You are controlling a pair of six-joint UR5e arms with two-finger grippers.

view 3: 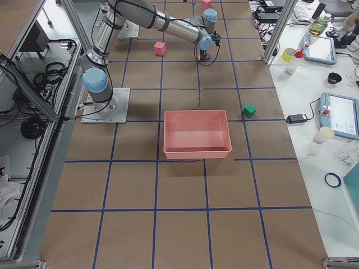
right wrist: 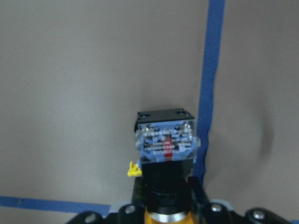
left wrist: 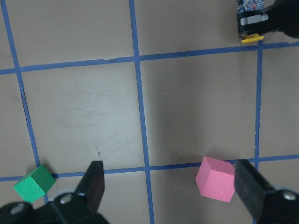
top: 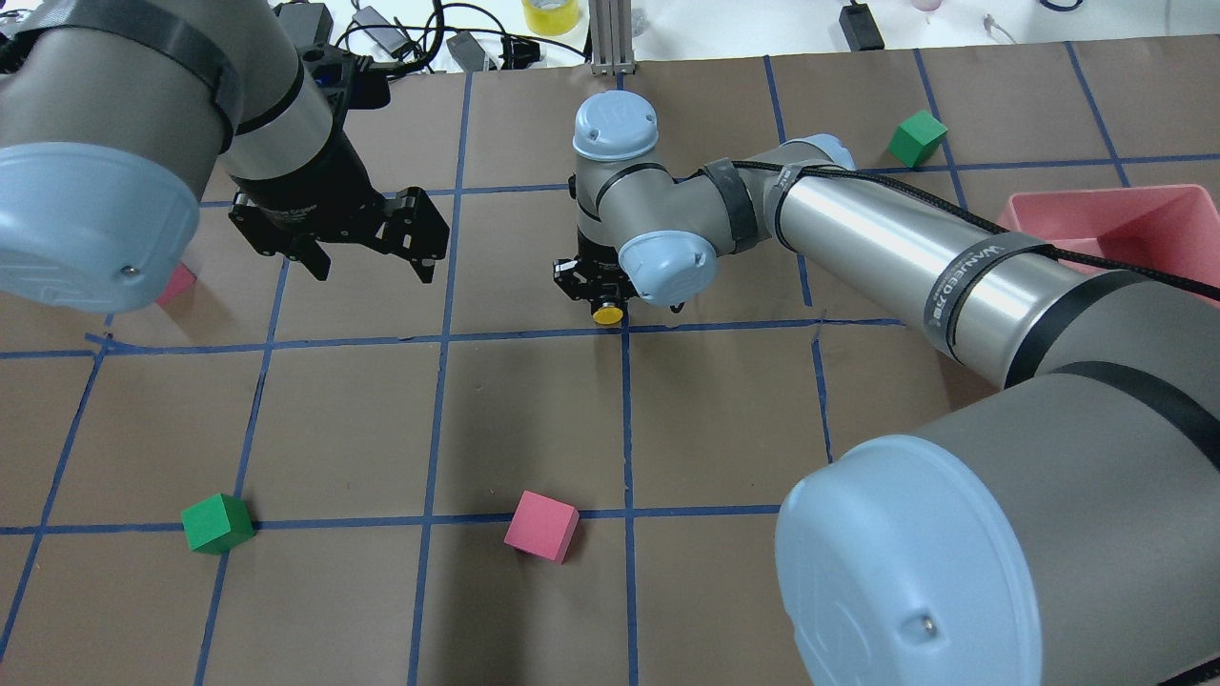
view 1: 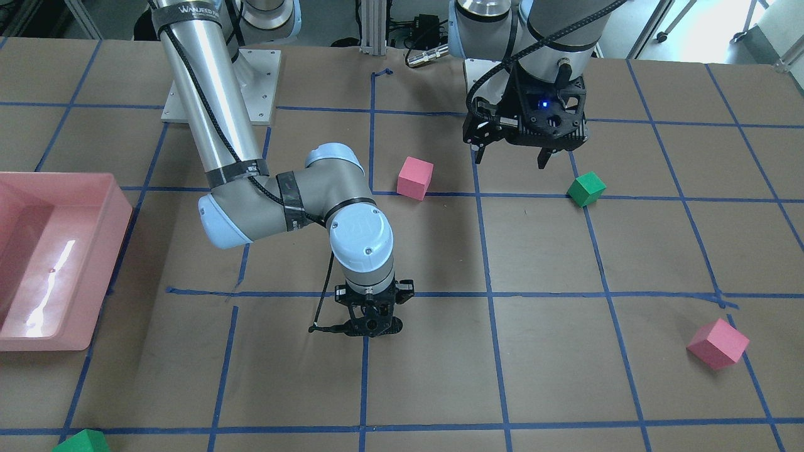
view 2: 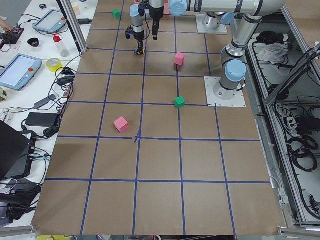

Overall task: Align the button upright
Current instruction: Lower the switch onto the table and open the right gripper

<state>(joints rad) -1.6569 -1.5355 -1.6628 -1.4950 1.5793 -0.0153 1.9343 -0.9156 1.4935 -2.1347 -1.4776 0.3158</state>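
I have the right pincer [view 1: 370, 329] low at the table [top: 534, 410], opening around the button [right wrist: 166, 142]. I judge its long axis lies flat, yellow cap [top: 606, 312] toward the robot's side. The left pincer [top: 372, 272] hangs spread, well apart.

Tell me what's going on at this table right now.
The right arm's hand is down at the brown paper-covered table, opening around the tiny push-button with the round yellow cap and black-silver block base. The button appears to lie on its side, not yet upright. The left hand hangs open above the table, holding nothing. A pink foam cube and a green foam cube sit apart from both.
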